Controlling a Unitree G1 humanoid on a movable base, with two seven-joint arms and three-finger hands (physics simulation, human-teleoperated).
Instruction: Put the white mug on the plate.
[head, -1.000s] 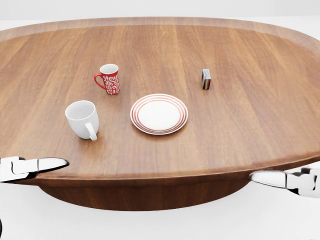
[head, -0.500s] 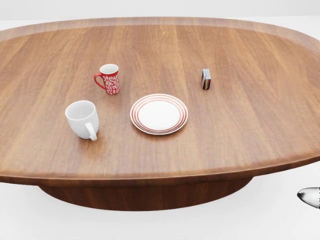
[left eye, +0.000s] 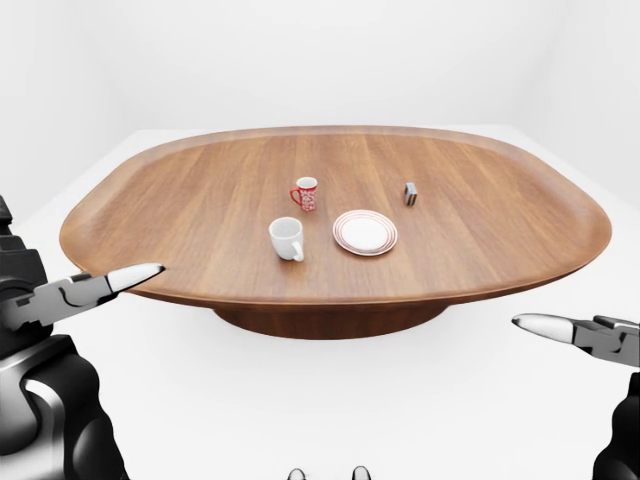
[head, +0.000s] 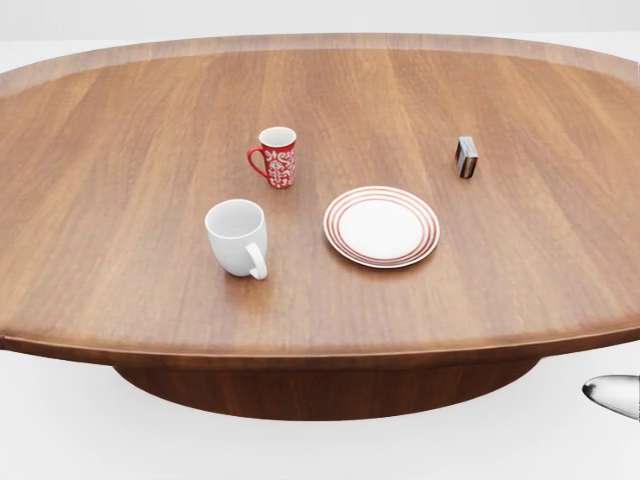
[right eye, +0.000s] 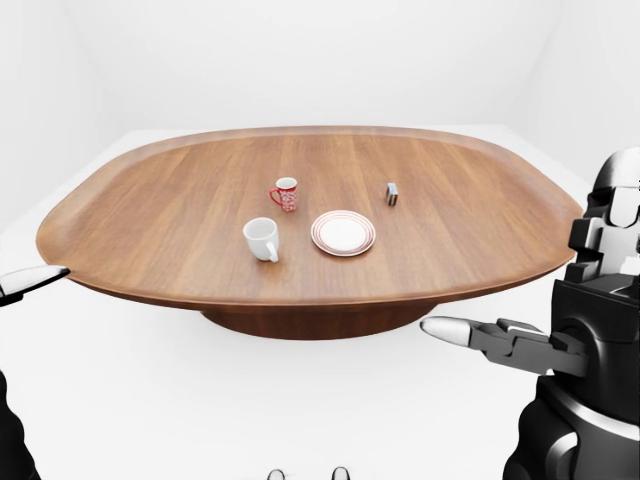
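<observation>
On the wide oval wooden table (head: 120, 150) you have the plain white ceramic mug (head: 238, 237) standing upright, with its handle turned to the bottom of the head view. Just to its right in that view, close but not touching, lies the round white plate with thin red rings (head: 381, 227), and nothing is on it. Above the white mug stands a smaller red mug with a white pattern (head: 277, 157) (its handle points to the left of the view). A small dark box (head: 466, 157) stands upright well to the right, above the plate.

Your left hand (left eye: 95, 288) is at the left of the left-eye view, beside the table edge and well apart from the white mug; its fingers (left eye: 135, 274) are stretched out straight and hold nothing. Your right hand (right eye: 495, 338) is low at the right of the right-eye view, below the table rim, also with the fingers extended and empty.
</observation>
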